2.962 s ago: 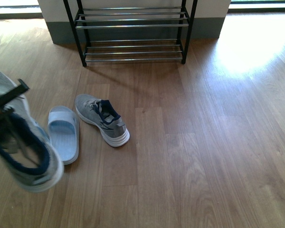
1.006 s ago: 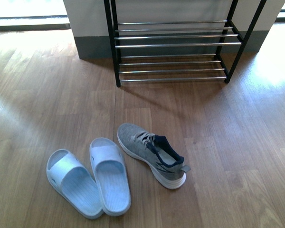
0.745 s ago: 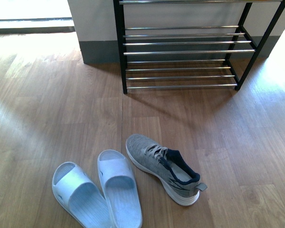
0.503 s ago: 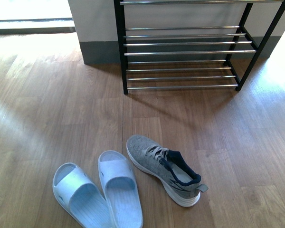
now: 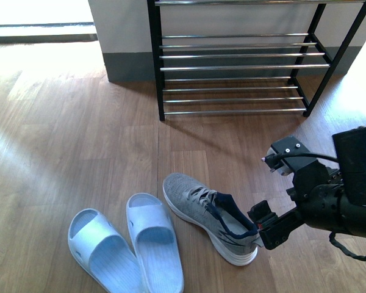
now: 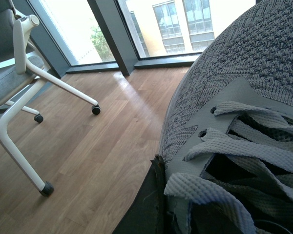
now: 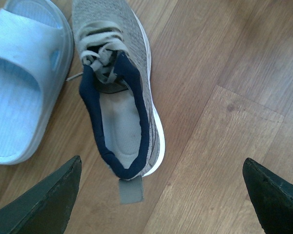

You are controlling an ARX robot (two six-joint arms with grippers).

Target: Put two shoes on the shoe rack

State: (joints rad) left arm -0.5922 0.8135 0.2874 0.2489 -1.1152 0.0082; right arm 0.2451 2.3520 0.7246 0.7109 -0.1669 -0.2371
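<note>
Closest to the robot, two pale blue slides (image 5: 154, 241) lay side by side on the wooden floor (image 5: 61, 152), to its left, open ends toward the robot. Just right of them sat a grey sneaker (image 5: 208, 217) with a white sole and navy lining, upright on the floor, its toe angled away and to the left, its heel nearest the robot. The side of its toe lay just beside the nearer slide (image 7: 19, 83).

The black right arm reached in from the right, low over the floor. The right fingers (image 5: 273, 235) hung just behind the sneaker's (image 7: 119, 92) heel. In the right wrist view the right fingers (image 7: 44, 204) were spread wide, one tip on each side, and held nothing. The heel and its grey pull tab lay between them.

Further off, against a white wall (image 5: 122, 30) with a grey base, stood the shoe rack (image 5: 155, 61), a black frame with tiers of thin silver rods, well apart from the shoes.

The left wrist view was filled by a second grey sneaker (image 6: 234, 97), its laces close to the lens, raised above the floor. One of the dark left fingers (image 6: 146, 204) pressed against its side, pinching it. Behind it stood a white-legged chair (image 6: 63, 87) on castors and tall windows (image 6: 185, 24).
</note>
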